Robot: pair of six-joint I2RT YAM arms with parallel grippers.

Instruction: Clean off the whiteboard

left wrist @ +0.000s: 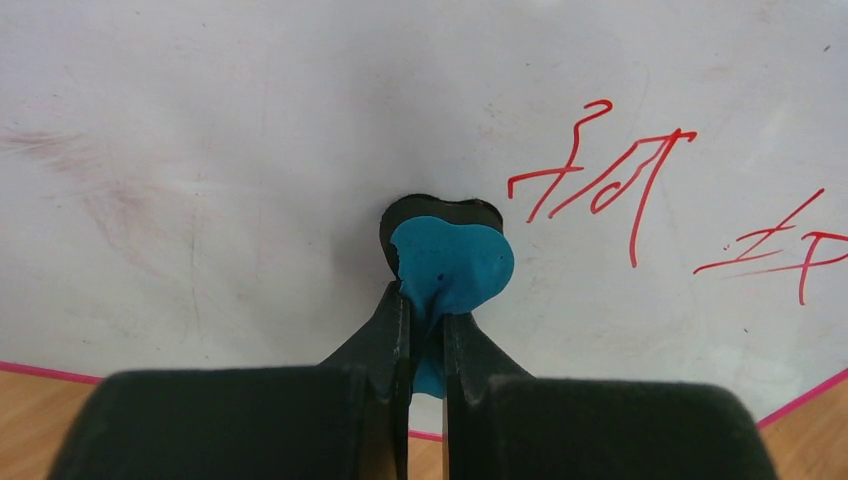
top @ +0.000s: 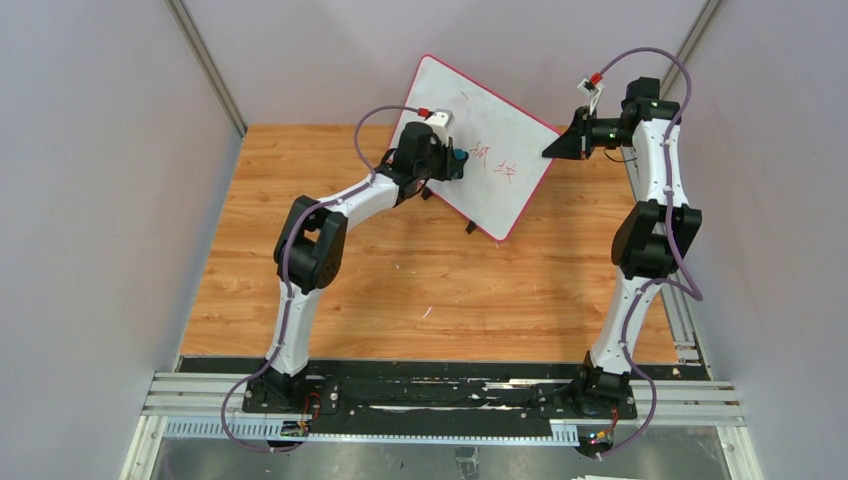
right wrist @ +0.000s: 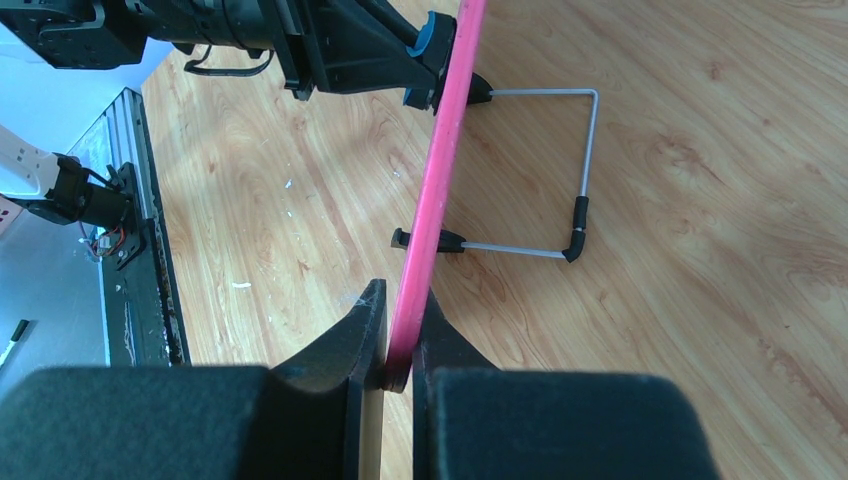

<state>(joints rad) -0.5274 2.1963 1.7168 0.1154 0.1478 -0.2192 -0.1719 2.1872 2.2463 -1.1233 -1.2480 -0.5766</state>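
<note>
Left fingers point(left wrist: 400, 322) are closed tight on a small blue-and-black eraser point(left wrist: 450, 258), pinching its blue top so the foam bulges out past the tips. The eraser's black underside seems pressed to the whiteboard point(left wrist: 250, 120); from the wrist view we cannot confirm contact. It sits just left of the red handwriting point(left wrist: 600, 185), apart from the nearest stroke. More red marks run off to the right. A faint pinkish smudge point(left wrist: 110, 200) shows on the left part of the board face.

Right fingers point(right wrist: 372, 322) are closed on the whiteboard's red-pink rim point(right wrist: 440, 170), one finger on each side of the thin edge. Behind the board we see a bent wire stand point(right wrist: 590, 150) with black tips, resting on the wooden counter point(right wrist: 700, 250).

From the top view, the whiteboard point(top: 480, 130) stands tilted at the far middle of the counter point(top: 450, 290), turned at an angle. The left fingers point(top: 455, 160) are at its face and the right fingers point(top: 560, 148) at its right edge. The handwriting point(top: 497, 165) lies in the lower right part of the face. Both arms reach forward from a metal rail point(top: 450, 405) at the near edge.
</note>
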